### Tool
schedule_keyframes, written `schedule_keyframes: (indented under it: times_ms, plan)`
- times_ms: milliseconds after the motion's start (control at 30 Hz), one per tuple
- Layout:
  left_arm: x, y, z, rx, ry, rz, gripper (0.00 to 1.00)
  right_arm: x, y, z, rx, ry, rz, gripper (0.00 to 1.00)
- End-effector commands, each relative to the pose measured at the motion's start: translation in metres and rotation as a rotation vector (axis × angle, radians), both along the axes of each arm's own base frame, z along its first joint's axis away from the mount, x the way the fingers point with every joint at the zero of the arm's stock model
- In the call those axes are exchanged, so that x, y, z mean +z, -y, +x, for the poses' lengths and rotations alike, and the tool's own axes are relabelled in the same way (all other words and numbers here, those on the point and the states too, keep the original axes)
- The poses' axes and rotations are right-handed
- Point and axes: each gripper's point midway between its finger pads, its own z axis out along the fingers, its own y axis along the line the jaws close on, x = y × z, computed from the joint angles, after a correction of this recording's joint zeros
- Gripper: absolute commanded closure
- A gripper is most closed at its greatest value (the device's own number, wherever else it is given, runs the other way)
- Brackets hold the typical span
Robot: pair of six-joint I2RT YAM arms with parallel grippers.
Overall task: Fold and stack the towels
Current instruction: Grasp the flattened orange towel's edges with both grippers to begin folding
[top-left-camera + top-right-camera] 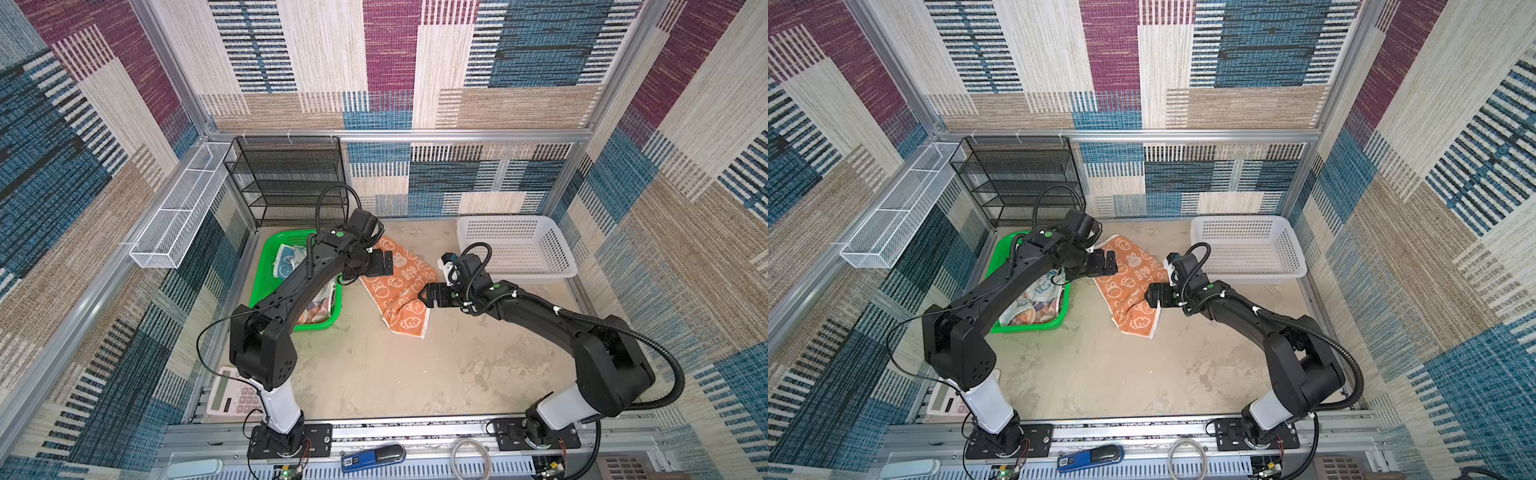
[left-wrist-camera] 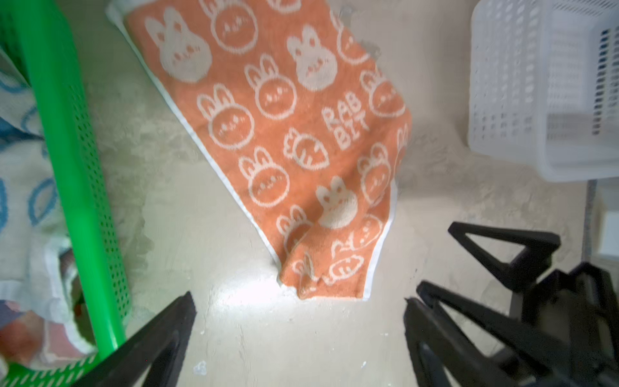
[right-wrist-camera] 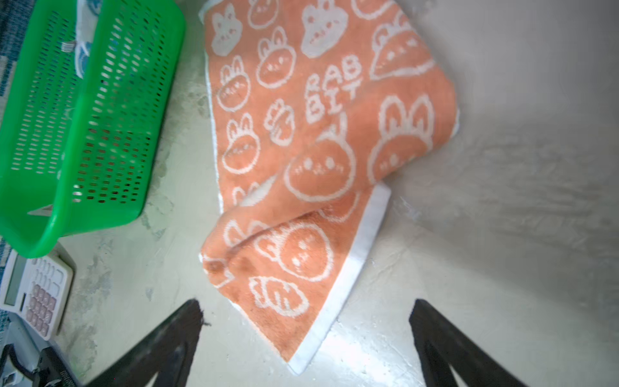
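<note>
where the green basket point(image 1: 266, 257) sits at the left with other towels point(image 1: 322, 305) bunched inside, the left gripper point(image 1: 390, 263) reaches over the far left edge of the orange towel point(image 1: 399, 286), jaws spread wide and holding nothing. the orange towel lies slantwise on the table point(image 1: 395, 374) between the two baskets, its near end rumpled and lapped over itself. at its right edge the right gripper point(image 1: 422, 296) also stands open and empty. far right is the white basket point(image 1: 519, 275).

White "RAB BIT" lettering on orange towel point(image 2: 294, 110), legible in wrist views.
</note>
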Motion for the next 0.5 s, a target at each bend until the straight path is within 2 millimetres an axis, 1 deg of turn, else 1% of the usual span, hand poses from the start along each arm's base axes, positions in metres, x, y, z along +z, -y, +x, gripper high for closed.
schedule_keyframes:
  times_ms: [0,100,167,267,300,367,467]
  plan:
    - [-0.014,0.02,-0.013,0.021,-0.043,-0.103,0.0,-0.008,-0.006,0.014,-0.005,0.025,0.034,0.09]
    - [-0.033,0.03,-0.021,0.032,-0.098,-0.125,0.01,-0.024,-0.002,0.023,-0.023,0.006,0.037,0.17]
    - [-0.04,0.039,-0.021,0.035,-0.119,-0.154,0.01,-0.034,0.001,0.03,-0.038,-0.007,0.039,0.24]
    - [-0.048,0.053,-0.016,0.021,-0.133,-0.166,0.0,-0.045,0.004,0.04,-0.055,-0.019,0.047,0.34]
    - [-0.054,0.056,-0.013,0.019,-0.143,-0.16,0.01,-0.048,0.003,0.041,-0.055,-0.026,0.049,0.39]
    - [-0.07,0.061,-0.008,0.023,-0.178,-0.152,0.01,-0.051,0.0,0.044,-0.046,-0.028,0.06,0.49]
    - [-0.094,0.065,0.002,0.026,-0.215,-0.124,0.01,-0.054,-0.004,0.042,-0.029,-0.039,0.085,0.62]
